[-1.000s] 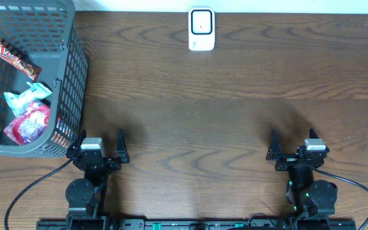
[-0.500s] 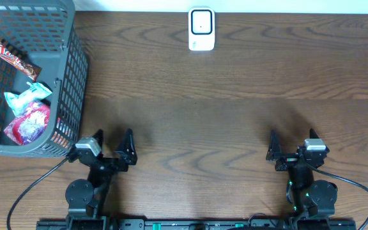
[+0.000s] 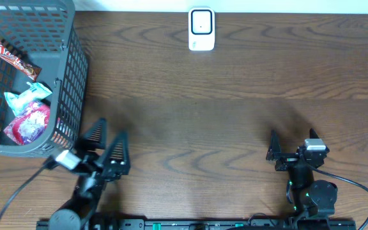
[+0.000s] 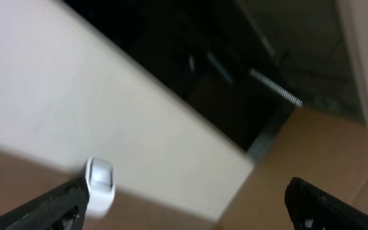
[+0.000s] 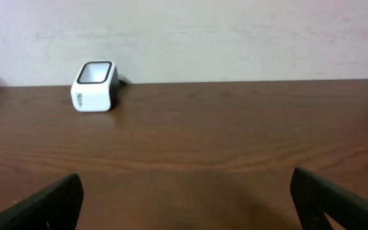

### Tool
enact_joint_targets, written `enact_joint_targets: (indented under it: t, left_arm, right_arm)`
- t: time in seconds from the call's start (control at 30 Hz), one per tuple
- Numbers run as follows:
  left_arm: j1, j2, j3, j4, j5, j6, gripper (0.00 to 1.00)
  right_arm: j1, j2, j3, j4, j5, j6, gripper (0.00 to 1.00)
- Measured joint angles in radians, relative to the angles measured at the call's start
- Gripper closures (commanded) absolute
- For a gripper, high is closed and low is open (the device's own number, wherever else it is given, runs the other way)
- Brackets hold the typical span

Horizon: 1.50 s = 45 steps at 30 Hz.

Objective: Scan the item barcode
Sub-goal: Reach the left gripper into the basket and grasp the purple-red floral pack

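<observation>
Nearest you, both grippers are empty. The left gripper (image 3: 110, 130) has its fingers spread wide and tilted, pointing forward and slightly right. The right gripper (image 3: 291, 134) is spread just as wide and points straight ahead over bare table (image 3: 235, 128).

I judge you are at the very first step: no item is picked and nothing is presented for scanning. The next move calls for a reach into the basket (image 3: 75, 70), which stands just to the left of the left fingers. Its near corner is close beside them. Because the left arm is the closer one, that reach suits it. You must clear the tall mesh wall, then come down from above with the fingers wide.

The items to scan all lie inside that basket:
- Closest to the left fingers is a red pouch (image 3: 27, 121), against the near wall.
- Just beyond the pouch is a crumpled white and teal packet (image 3: 25, 96), touching or overlapping it.
- Farthest in is a red candy bar (image 3: 11, 57), lying slantwise.

I cannot see a barcode on any of them, so expect to turn the item once it is lifted.

Farthest away is the white scanner (image 3: 201, 29). It stands well ahead of both pairs of fingers at the table's far edge, right of the left pair and left of the right pair.
</observation>
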Motion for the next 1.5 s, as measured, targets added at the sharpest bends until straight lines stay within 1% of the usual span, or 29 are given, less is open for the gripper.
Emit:
enact_joint_targets:
  t: [0.07,0.13,0.17,0.2,0.27,0.33,0.4,0.43,0.5,0.57,0.67,0.77,0.9,1.0,1.07,1.23,1.33,1.5]
  left_arm:
    - [0.0,0.051,0.105,-0.011,-0.028,0.038,0.02]
    - [0.0,0.123,0.222,-0.077,-0.045,0.093,0.02]
    - [0.0,0.182,0.311,-0.165,-0.054,0.132,0.02]
    - [0.0,0.224,0.363,-0.225,-0.057,0.157,0.02]
    - [0.0,0.334,0.508,-0.431,-0.066,0.211,0.02]
    - [0.0,0.488,0.687,-0.675,-0.072,0.269,0.02]
    - [0.0,0.626,0.84,-0.868,-0.071,0.313,0.02]
    - [0.0,0.694,0.915,-0.946,-0.068,0.327,0.02]
    - [0.0,0.816,1.049,-1.038,-0.066,0.354,0.02]
    - [0.0,0.891,1.129,-1.069,-0.065,0.372,0.02]
    - [0.002,0.961,1.211,-1.062,-0.07,0.414,0.02]
    - [0.03,1.037,1.34,-1.096,-0.112,0.442,0.02]
    - [0.132,1.162,1.574,-1.225,-0.212,0.455,0.02]
    - [0.25,1.291,1.774,-1.366,-0.306,0.455,0.02]
    - [0.327,1.374,1.856,-1.426,-0.361,0.452,0.02]
    - [0.443,1.538,1.871,-1.525,-0.401,0.447,0.02]
    - [0.461,1.609,1.87,-1.61,-0.409,0.446,0.02]
    - [0.472,1.666,1.869,-1.637,-0.443,0.447,0.02]
  right_arm:
    - [0.0,0.0,0.0,0.0,0.0,0.0,0.01]
    - [0.0,0.0,0.0,0.0,0.0,0.0,0.01]
    - [0.0,0.0,0.0,0.0,0.0,0.0,0.01]
    - [0.0,0.0,0.0,0.0,0.0,0.0,0.01]
    - [0.0,0.0,0.0,-0.001,0.0,0.0,0.01]
    - [0.0,0.0,0.0,0.0,0.0,0.0,0.01]
    - [0.0,0.0,0.0,0.0,0.0,0.0,0.01]
    - [0.0,0.0,0.0,0.0,0.0,0.0,0.01]
    - [0.0,0.0,0.0,0.0,0.0,0.0,0.01]
    - [0.0,0.0,0.0,0.0,0.0,0.0,0.01]
    - [0.0,0.0,0.0,0.0,0.0,0.0,0.01]
    - [0.0,0.0,0.0,0.0,0.0,0.0,0.01]
    - [0.0,0.0,0.0,0.0,0.0,0.0,0.01]
    - [0.0,0.0,0.0,0.0,0.0,0.0,0.01]
    - [0.0,0.0,0.0,0.0,0.0,0.0,0.01]
    - [0.0,0.0,0.0,0.0,0.0,0.0,0.01]
    - [0.0,0.0,0.0,0.0,0.0,0.0,0.01]
    - [0.0,0.0,0.0,0.0,0.0,0.0,0.01]
